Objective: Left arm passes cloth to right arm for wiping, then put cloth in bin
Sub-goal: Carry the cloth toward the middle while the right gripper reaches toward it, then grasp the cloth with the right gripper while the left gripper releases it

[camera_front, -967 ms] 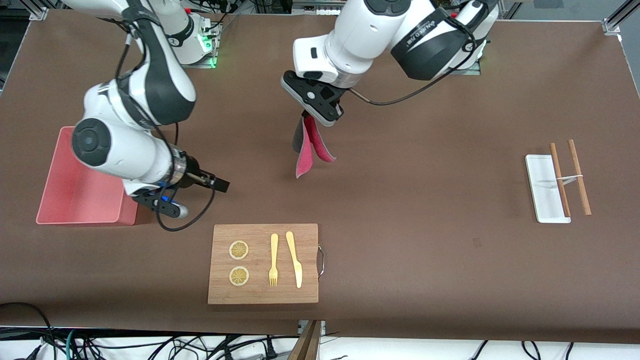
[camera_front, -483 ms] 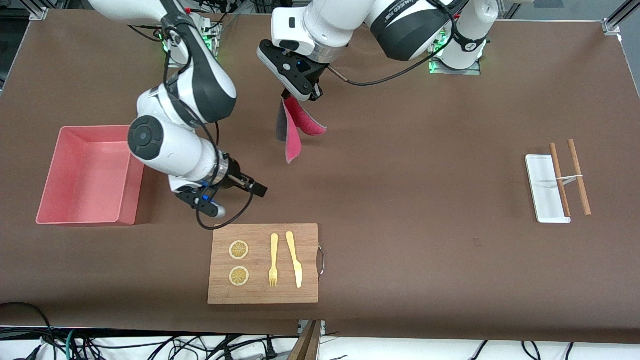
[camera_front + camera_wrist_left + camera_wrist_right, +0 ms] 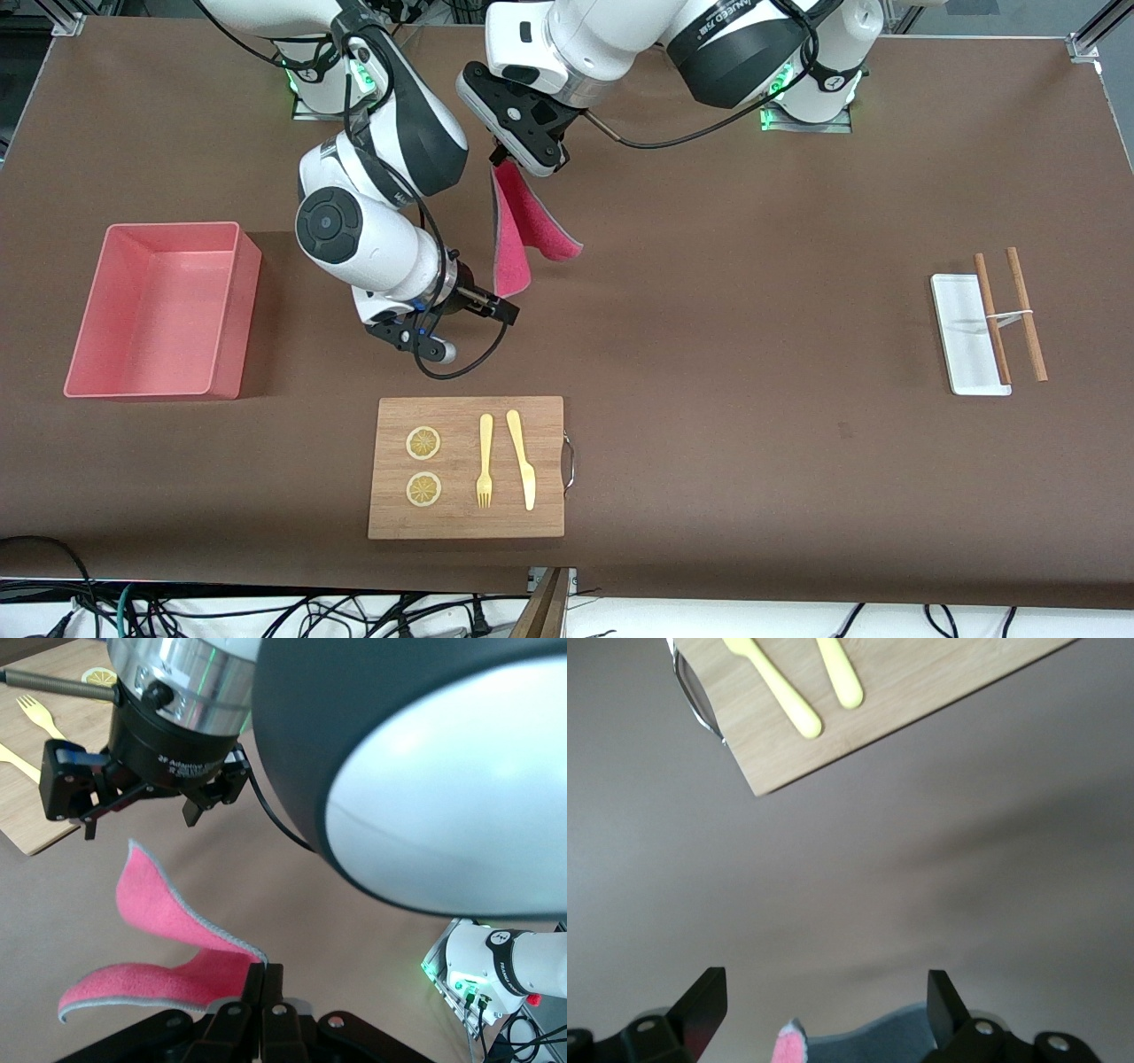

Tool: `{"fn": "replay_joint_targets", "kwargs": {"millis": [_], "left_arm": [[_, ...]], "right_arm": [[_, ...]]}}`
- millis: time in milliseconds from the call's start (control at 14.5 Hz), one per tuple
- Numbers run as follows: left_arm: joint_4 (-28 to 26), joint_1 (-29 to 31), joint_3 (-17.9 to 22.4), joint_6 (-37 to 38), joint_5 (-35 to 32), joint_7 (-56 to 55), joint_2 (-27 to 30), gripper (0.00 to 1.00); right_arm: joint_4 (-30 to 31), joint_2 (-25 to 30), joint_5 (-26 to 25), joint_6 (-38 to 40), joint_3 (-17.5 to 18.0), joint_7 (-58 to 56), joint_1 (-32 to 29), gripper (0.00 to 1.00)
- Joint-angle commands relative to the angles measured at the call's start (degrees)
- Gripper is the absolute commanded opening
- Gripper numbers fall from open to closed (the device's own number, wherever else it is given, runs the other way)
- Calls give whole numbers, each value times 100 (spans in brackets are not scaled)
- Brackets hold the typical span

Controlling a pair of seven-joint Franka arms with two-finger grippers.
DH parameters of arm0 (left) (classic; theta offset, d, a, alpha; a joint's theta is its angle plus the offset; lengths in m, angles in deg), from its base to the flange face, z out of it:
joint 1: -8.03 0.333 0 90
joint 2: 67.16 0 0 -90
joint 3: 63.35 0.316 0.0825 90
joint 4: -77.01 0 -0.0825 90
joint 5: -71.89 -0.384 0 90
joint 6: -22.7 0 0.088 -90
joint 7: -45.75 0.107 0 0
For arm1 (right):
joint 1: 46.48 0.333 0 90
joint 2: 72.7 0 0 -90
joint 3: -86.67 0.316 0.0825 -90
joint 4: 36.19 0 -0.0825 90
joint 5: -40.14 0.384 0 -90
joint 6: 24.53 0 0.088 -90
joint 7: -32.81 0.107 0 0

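My left gripper (image 3: 500,163) is shut on the upper edge of the cloth (image 3: 519,232), which hangs folded over the brown table, pink face outward with a grey rim. In the left wrist view the shut fingers (image 3: 266,979) pinch the pink cloth (image 3: 168,939). My right gripper (image 3: 503,310) is open just under the cloth's lower tip. In the right wrist view the cloth's grey and pink tip (image 3: 833,1047) sits between the open fingers (image 3: 704,1001), not touching them. The pink bin (image 3: 173,228) stands at the right arm's end of the table.
A wooden cutting board (image 3: 549,416) with two lemon slices, a yellow fork and a yellow knife lies nearer the front camera than the right gripper. A white tray (image 3: 957,337) with two wooden chopsticks (image 3: 1026,315) lies at the left arm's end.
My right gripper has swung from over the bin's edge across to just under the hanging cloth. My left gripper moved the cloth toward the bases earlier, then nearly held still.
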Motion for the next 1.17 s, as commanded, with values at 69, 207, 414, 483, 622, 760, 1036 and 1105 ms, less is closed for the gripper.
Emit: {"fn": "replay_joint_targets", "kwargs": {"millis": [69,207,414,483,622,760,1036,1105], "left_arm": [[181,26,1,99,193,-46,-55,0],[181,26,1,99,193,-46,-29,0],[181,26,1,108,193,-46,-29,0],[181,26,1,108,193,-46,-20,0],[181,26,1,108,184,-46,-20,0],[181,26,1,108,184,-46,-20,0],[181,26,1,108,184,-46,-20,0],[181,26,1,117,184,-55,-20,0]], "right_arm": [[-122,-67,297,418,116,19,0,100],[-122,-49,613,699,116,-7,-43,79],[-131,-49,851,982,107,-43,-79,39],[-131,-49,965,1043,98,-51,-96,39],[-131,-49,1001,1122,98,-60,-114,26],[-131,-58,1140,1254,98,-191,-122,0],[-131,-49,1326,1290,81,-271,-131,0],[-139,-49,1318,1290,72,-271,-175,0]]}}
